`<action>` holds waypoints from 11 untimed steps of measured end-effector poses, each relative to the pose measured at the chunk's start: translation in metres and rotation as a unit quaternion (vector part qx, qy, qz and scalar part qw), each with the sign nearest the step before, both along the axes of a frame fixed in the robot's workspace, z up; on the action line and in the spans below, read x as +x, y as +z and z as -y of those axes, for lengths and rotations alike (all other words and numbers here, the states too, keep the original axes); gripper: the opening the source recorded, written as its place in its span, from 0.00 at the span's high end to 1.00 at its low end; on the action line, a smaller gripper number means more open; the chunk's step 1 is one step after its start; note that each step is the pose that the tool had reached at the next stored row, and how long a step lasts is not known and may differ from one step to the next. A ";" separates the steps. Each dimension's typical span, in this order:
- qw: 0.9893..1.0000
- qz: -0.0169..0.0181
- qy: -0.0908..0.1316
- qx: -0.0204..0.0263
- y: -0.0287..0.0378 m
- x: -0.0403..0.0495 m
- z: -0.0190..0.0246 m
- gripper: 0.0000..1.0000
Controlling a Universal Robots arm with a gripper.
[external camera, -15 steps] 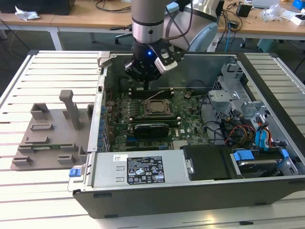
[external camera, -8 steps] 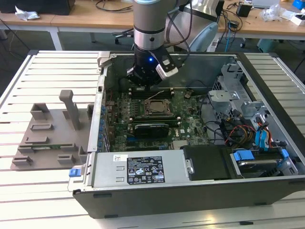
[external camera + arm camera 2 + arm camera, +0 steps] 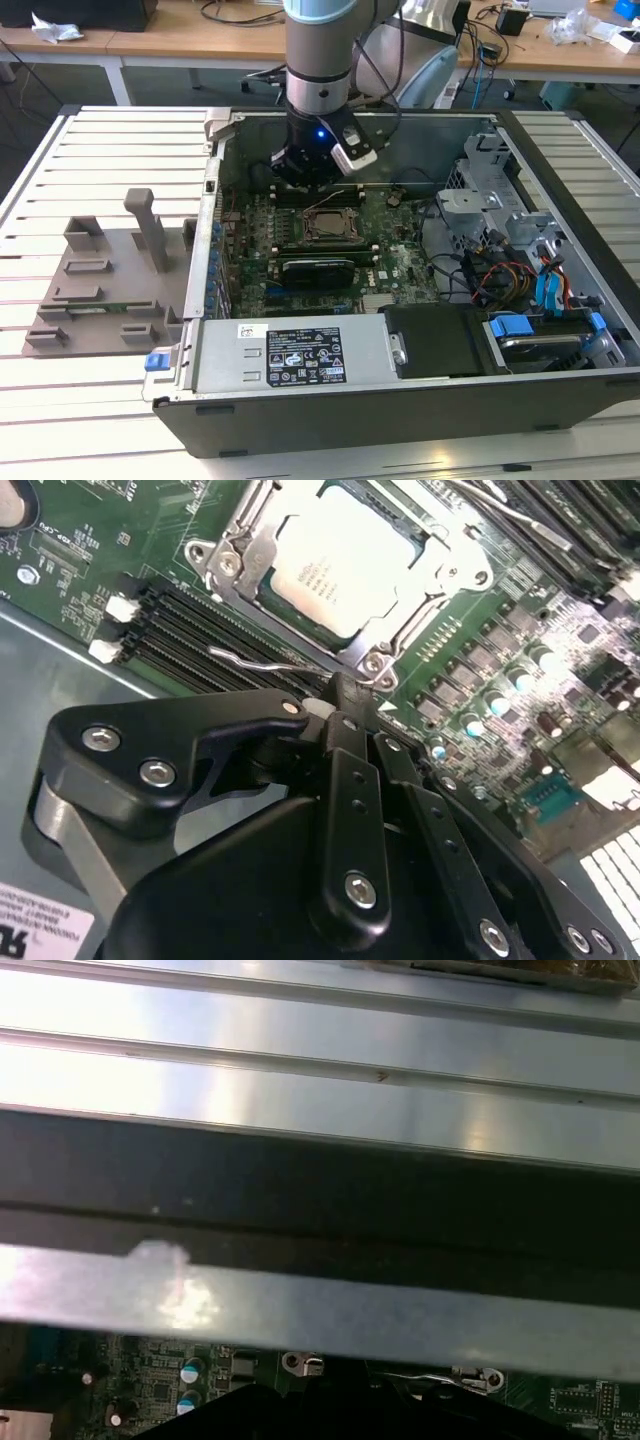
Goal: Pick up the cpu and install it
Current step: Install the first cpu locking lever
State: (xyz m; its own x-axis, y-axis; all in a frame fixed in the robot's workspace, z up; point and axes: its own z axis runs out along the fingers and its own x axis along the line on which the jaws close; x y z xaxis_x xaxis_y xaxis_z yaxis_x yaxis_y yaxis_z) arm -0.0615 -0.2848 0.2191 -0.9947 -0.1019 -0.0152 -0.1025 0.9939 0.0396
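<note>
Gripper (image 3: 335,702) fills the near half of the second wrist view, fingers together with nothing between them as far as the frame shows; the tips sit just beside the socket frame (image 3: 345,575) at its near corner, close to the thin wire lever (image 3: 262,663). The cpu (image 3: 340,565) lies flat in that socket, silvery top up, just beyond the fingertips at about 12 o'clock from them in the second wrist view. It's square, so no long axis to speak of; its edges run diagonal to the picture, lined up with the frame around it. Judging from that, the chip looks already seated, frame around it and not in the gripper. One arm only, so no question of which is nearer. In the exterior view the gripper (image 3: 308,172) hangs over the motherboard (image 3: 400,265) inside the open computer case (image 3: 300,410), with the cpu (image 3: 329,225) just below it at roughly 5 o'clock, near but apart. Counts: one cpu, one socket frame, one gripper, one case, one grey tray (image 3: 100,280) with raised blocks, sitting just outside the case at 9 o'clock of it on the slatted table (image 3: 60,420). The first wrist view gives mostly the table slats (image 3: 320,1060) and a case edge, plus a thin strip of board.
</note>
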 end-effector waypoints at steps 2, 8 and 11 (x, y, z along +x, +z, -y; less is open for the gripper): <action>1.000 0.000 0.000 0.000 -0.0014 0.0023 -0.0006 0.89; 1.000 0.000 0.001 0.000 -0.0040 0.0057 -0.0019 0.89; 1.000 0.000 0.001 0.000 -0.0061 0.0085 -0.0019 0.89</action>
State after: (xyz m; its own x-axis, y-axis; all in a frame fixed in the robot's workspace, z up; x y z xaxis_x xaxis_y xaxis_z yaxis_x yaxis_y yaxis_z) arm -0.0530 -0.2829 0.2131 -0.9945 -0.1036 -0.0150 -0.1041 0.9938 0.0396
